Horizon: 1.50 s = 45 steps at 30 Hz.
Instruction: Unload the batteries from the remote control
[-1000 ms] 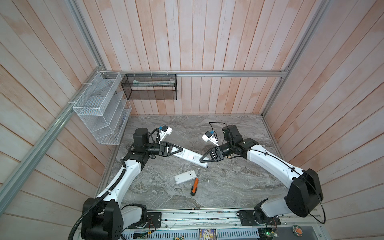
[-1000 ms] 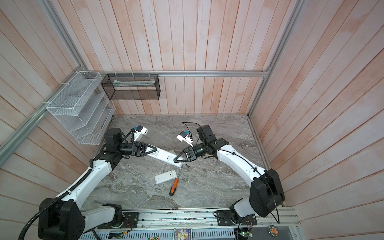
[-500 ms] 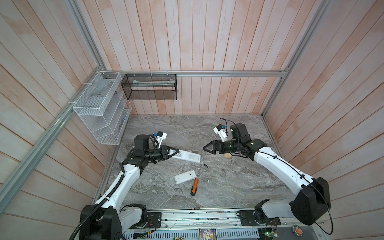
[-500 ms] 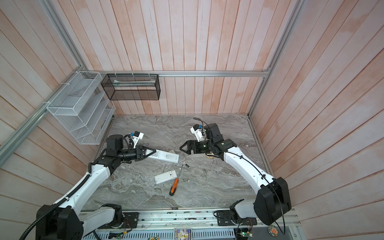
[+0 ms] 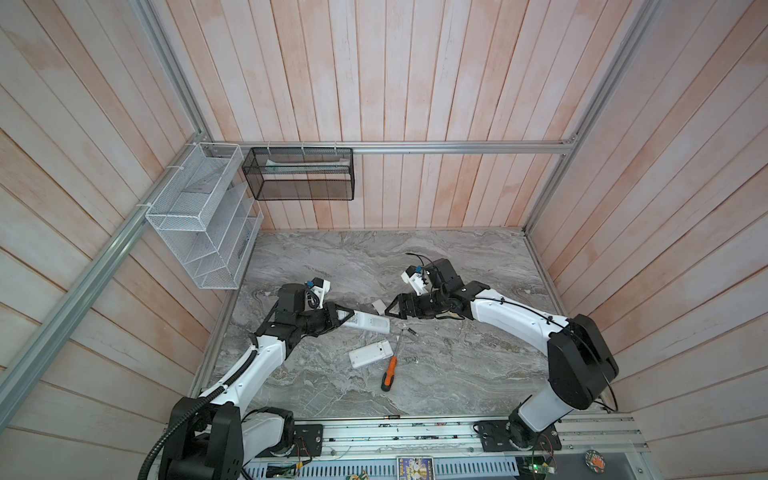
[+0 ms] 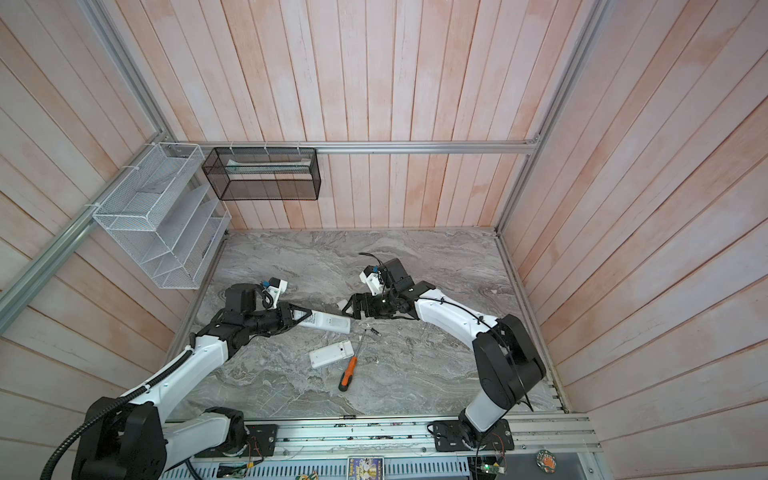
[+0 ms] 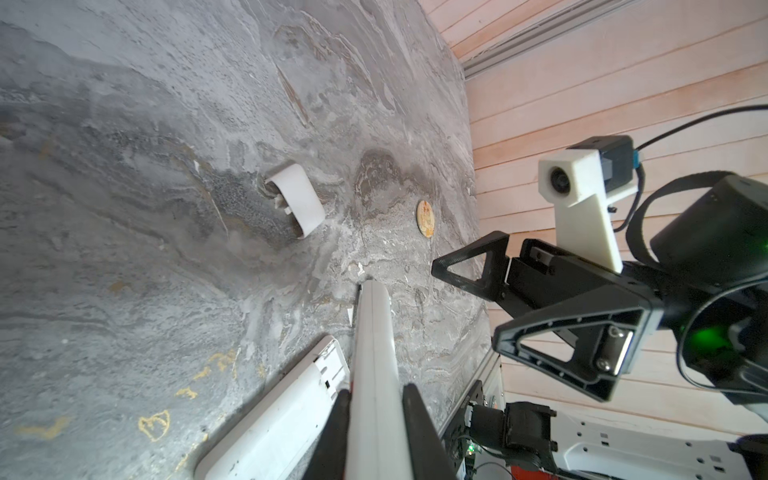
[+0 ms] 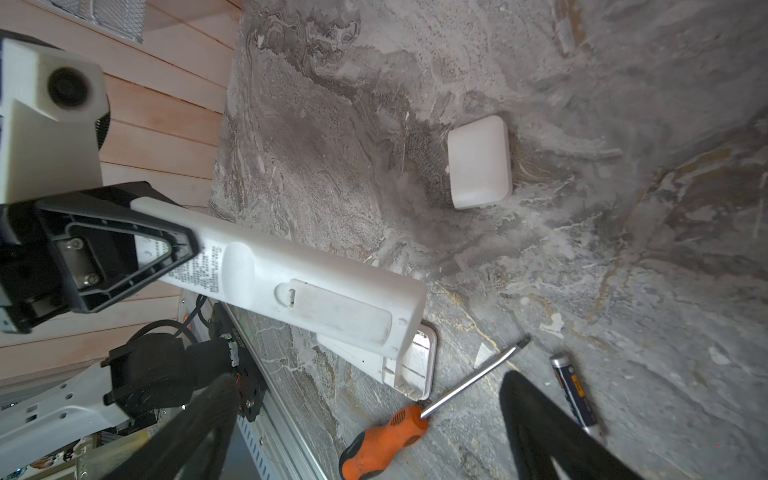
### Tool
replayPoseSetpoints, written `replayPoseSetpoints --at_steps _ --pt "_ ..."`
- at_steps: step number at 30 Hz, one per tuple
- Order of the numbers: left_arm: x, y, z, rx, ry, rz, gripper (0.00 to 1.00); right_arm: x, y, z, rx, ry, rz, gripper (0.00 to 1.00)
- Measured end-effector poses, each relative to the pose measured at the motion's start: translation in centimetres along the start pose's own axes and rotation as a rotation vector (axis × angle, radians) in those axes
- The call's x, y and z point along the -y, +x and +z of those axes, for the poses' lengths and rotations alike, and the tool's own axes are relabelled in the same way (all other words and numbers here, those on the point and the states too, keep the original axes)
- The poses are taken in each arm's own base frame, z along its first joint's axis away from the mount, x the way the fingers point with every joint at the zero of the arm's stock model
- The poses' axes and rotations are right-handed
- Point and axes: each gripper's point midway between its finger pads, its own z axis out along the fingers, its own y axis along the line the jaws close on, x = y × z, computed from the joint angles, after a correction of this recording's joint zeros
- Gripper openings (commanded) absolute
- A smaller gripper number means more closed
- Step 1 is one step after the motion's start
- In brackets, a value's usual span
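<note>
While the left gripper (image 5: 345, 318) clamps a remote (image 5: 369, 323) with its cover (image 8: 340, 316) on, the empty right gripper (image 5: 392, 307) gapes beside it; one battery (image 8: 575, 388) lies central on the bench (image 5: 457, 270) by an opened remote (image 5: 371, 353): roughly half done.

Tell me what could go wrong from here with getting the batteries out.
1. The left gripper pinches the remote by one end only; pushing on its shut cover may twist the remote loose.
2. A loose battery lies beside the screwdriver, close to the open right gripper; a low pass could send it rolling.
</note>
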Motion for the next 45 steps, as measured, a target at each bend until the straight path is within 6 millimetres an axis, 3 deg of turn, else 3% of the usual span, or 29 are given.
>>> replayPoseSetpoints --at_steps 17,32,45 --pt "-3.1 0.6 1.7 0.0 -0.089 -0.03 0.11 0.8 0.3 4.1 -0.065 0.018 0.031 0.98" --pt "-3.2 0.6 1.9 0.014 -0.075 -0.011 0.1 1.4 1.8 7.0 -0.137 0.024 0.064 0.98" --pt "-3.2 0.6 2.0 0.019 -0.071 -0.01 0.1 1.6 1.7 8.2 -0.142 0.002 0.1 0.93"
